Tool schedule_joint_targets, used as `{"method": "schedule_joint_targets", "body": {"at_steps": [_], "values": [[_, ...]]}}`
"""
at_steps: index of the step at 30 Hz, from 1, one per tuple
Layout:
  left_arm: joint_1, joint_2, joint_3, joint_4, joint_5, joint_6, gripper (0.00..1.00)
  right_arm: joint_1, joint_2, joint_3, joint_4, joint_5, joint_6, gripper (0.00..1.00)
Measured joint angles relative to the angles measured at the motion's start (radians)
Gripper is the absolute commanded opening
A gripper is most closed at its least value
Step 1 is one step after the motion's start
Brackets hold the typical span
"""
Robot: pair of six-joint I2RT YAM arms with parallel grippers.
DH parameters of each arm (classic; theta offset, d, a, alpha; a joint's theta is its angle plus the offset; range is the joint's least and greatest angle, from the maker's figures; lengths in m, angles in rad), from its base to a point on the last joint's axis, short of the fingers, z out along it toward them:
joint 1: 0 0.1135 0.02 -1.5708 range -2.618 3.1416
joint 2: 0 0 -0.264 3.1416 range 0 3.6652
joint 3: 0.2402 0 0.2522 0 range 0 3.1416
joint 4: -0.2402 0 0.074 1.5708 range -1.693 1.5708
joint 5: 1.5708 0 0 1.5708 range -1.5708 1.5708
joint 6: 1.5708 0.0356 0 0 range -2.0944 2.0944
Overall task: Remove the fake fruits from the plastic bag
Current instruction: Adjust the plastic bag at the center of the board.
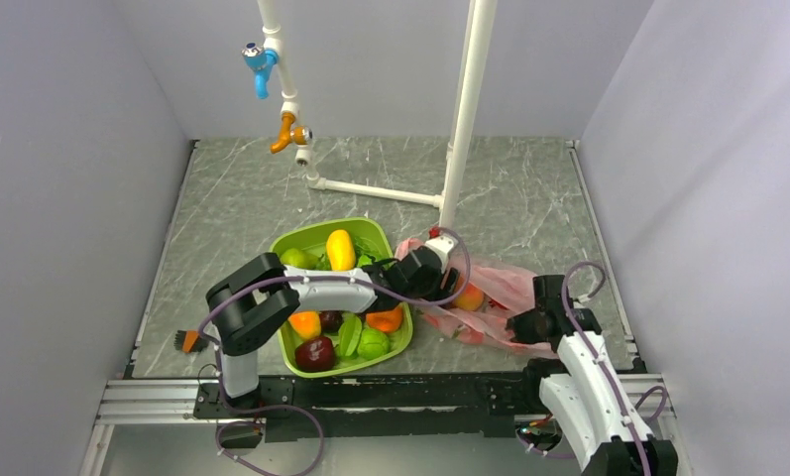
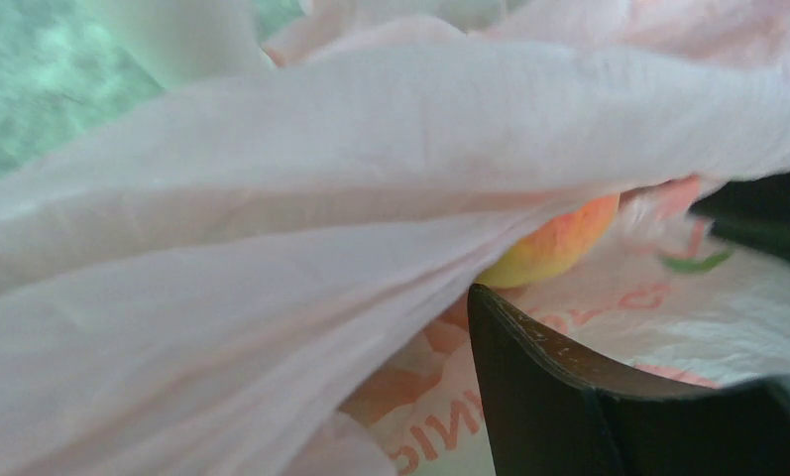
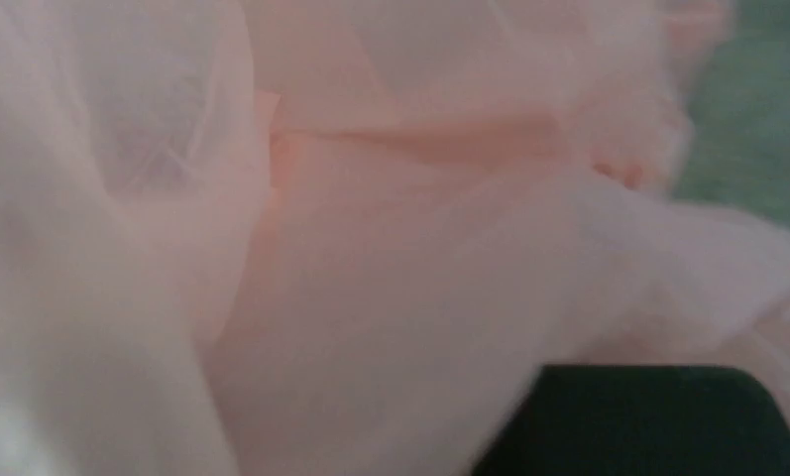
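Pink plastic bag (image 1: 509, 283) lies at 3 o'clock of green tray (image 1: 366, 224); peach (image 2: 554, 243) inside, just past left gripper (image 1: 440, 281), jaws spread. Right gripper (image 1: 517, 323) at bag's 5 o'clock edge; cannot tell its grip. Risk: left jaws pinch loose film with the peach, dragging the bag.

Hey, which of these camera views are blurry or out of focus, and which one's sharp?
Top view: sharp and evenly lit, bag clear. Left wrist: the near bag folds are soft, the peach behind them is crisper. Right wrist: all blurred pink film, too close to focus.
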Motion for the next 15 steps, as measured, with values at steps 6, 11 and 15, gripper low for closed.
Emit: {"method": "schedule_joint_targets", "body": {"at_steps": [6, 11, 15], "values": [[0.092, 0.007, 0.064, -0.047, 0.034, 0.051, 0.72, 0.003, 0.023, -0.095, 0.261, -0.236, -0.165, 0.36], [0.113, -0.005, 0.117, -0.119, 0.106, 0.1, 0.73, 0.006, 0.008, -0.046, 0.249, -0.277, -0.347, 0.46], [0.113, -0.056, 0.147, -0.166, 0.227, 0.112, 0.79, 0.017, -0.061, -0.007, 0.257, -0.376, -0.459, 0.61]]}}
